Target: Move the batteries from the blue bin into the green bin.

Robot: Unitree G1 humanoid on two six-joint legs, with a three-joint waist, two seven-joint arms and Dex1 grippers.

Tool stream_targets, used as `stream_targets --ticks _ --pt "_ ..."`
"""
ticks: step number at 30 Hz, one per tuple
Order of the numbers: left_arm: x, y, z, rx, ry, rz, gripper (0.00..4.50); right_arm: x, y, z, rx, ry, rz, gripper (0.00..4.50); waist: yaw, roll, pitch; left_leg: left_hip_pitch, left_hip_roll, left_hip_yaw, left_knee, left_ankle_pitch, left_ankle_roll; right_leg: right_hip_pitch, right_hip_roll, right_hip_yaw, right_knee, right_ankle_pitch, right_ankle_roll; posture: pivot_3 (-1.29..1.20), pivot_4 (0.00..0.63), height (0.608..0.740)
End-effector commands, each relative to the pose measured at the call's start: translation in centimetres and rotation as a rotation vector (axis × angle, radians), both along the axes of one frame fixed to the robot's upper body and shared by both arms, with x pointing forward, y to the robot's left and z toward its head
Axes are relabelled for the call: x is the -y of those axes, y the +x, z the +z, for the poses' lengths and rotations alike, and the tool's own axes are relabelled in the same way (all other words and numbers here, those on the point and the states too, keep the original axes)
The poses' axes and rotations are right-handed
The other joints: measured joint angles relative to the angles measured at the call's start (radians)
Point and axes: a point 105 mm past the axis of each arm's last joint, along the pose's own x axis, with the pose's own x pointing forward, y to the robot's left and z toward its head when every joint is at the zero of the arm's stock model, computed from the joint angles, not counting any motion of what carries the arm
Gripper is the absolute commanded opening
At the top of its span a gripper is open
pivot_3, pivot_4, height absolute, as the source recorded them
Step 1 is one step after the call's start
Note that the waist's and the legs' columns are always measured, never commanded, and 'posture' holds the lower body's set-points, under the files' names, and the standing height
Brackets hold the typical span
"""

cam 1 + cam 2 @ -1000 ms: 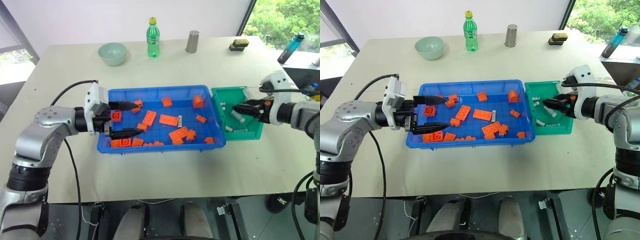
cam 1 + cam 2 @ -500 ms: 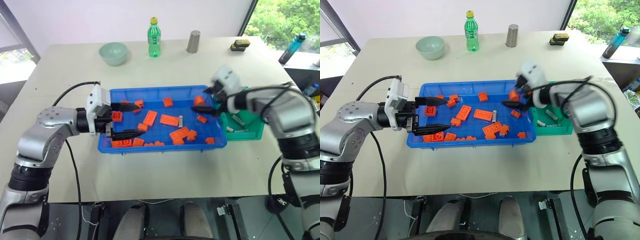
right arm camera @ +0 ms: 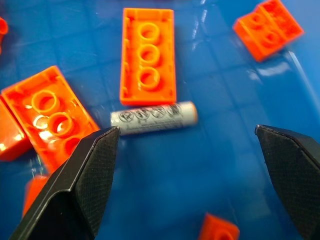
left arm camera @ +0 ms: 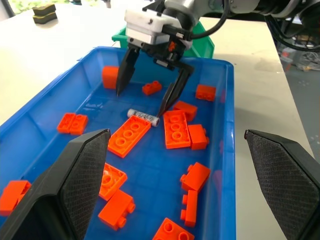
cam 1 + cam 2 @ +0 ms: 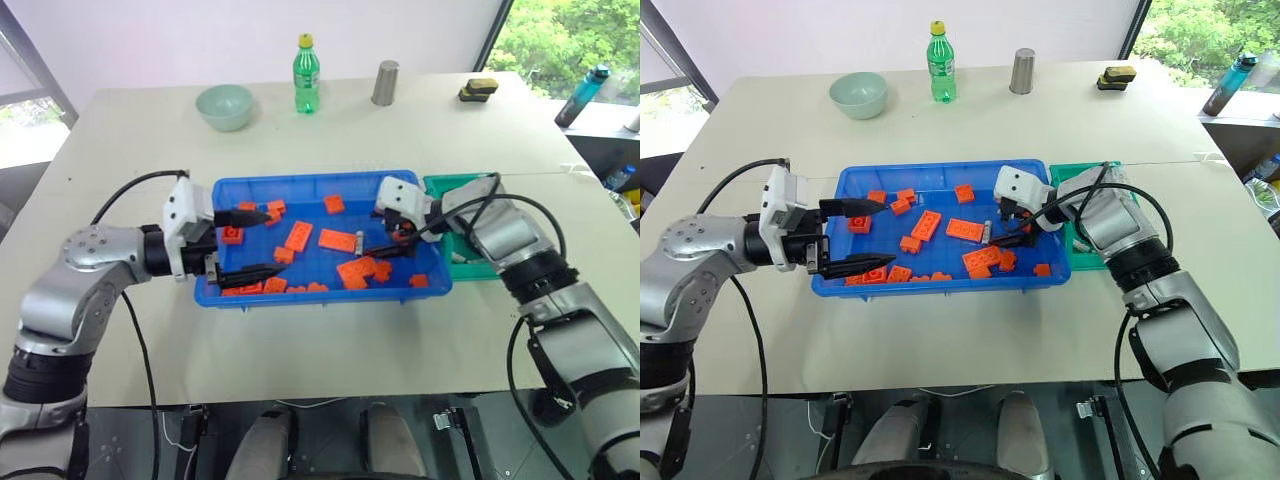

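1. Inside the blue bin (image 5: 300, 185), toward its middle, one battery (image 4: 143, 116) lies flat on the tray floor. It sits between a long orange brick (image 4: 130, 135) and a second orange brick (image 4: 176, 129), close to both; whether it touches either cannot be told.

2. Read the right gripper (image 4: 146, 96) as poised directly above this battery, one finger toward each end. Its jaws stand wide apart and hold nothing.

3. Note the left gripper (image 5: 243, 243) at the far end of the blue bin from the green bin (image 5: 482, 266). Its jaws are also apart and empty.

4. Expect the battery to be light, rigid and smooth. Its round metal-look body will likely roll or squirt out under an off-centre pinch. Breakage is not a likely concern.

5. Take hold at mid-length, with the two fingers closing across the round body, not on the ends.

6. Check the long axis. The battery lies level, running roughly along the tray floor between the two bricks, crosswise to the long orange brick's length as the right wrist view shows it. The fingers appear to be spread along that axis, so the gripper must turn before the grasp.

7. Judge the neighbouring bricks as the main hazard: a finger may land on one and shove the battery aside.

8. Carry the battery to the green bin, which stands on the worktop (image 5: 300, 350) just beside the blue bin.
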Motion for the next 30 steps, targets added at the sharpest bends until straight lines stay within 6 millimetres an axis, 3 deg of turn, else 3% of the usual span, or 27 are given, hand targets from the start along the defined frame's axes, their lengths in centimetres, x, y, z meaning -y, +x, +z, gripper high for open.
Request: stream_targets --ticks 1,12,18,22,30 --pt "-0.2 -0.4 1.1 0.048 -0.004 0.011 4.5 -0.5 0.3 1.1 0.034 -0.007 0.041 4.45 0.0 0.0 0.0 0.0 0.0 0.0 0.0 0.0 0.0 0.0 0.0 0.0 0.0 0.0 0.0 0.0 0.15 0.727" --pt "-0.4 -0.1 1.4 0.063 0.0 0.027 4.5 -1.0 0.1 1.4 -0.008 0.031 0.049 4.45 0.0 0.0 0.0 0.0 0.0 0.0 0.0 0.0 0.0 0.0 0.0 0.0 0.0 0.0 0.0 0.0 0.15 0.727" --pt "-0.2 0.1 1.5 0.066 0.005 0.018 4.5 -1.2 -0.1 -0.1 -0.046 0.047 0.013 4.45 -0.001 0.0 0.0 0.0 0.0 0.0 0.0 0.0 0.0 0.0 0.0 0.0 0.0 0.0 0.0 0.0 0.15 0.727" --pt "-0.2 0.2 1.5 0.067 0.007 0.011 4.5 -1.3 -0.5 -0.6 -0.07 0.063 0.0 3.18 0.0 0.0 0.0 0.0 0.0 0.0 0.0 0.0 0.0 0.0 0.0 0.0 0.0 0.0 0.0 0.0 0.15 0.727" --pt "-0.1 0.6 1.5 0.069 0.011 0.002 4.5 -1.5 -1.0 0.2 -0.045 0.085 -0.017 3.18 -0.001 0.0 0.0 0.0 0.0 0.0 0.0 0.0 0.0 0.0 0.0 0.0 0.0 0.0 0.0 0.0 0.15 0.727"
